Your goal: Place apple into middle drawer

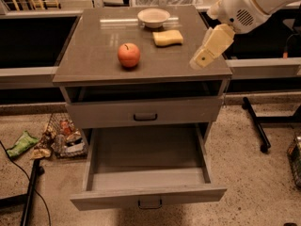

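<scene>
The red-orange apple [129, 55] stands on the grey cabinet top [94, 55], left of centre. The middle drawer [146, 179], the lower of the two handled fronts, is pulled wide open and holds nothing; its dark handle [149, 203] faces me. The matching drawer front [145, 112] above it is closed. My gripper [200, 60], cream-coloured on a white arm [249, 6], hangs over the right edge of the cabinet top. It is well to the right of the apple, apart from it, and holds nothing that I can see.
A pale bowl [154, 17] and a yellow sponge [168, 37] sit at the back of the top, between the apple and the gripper. A wire basket of litter [66, 135] and a green wrapper [21, 143] lie on the floor left. A black stand leg [256, 126] runs at the right.
</scene>
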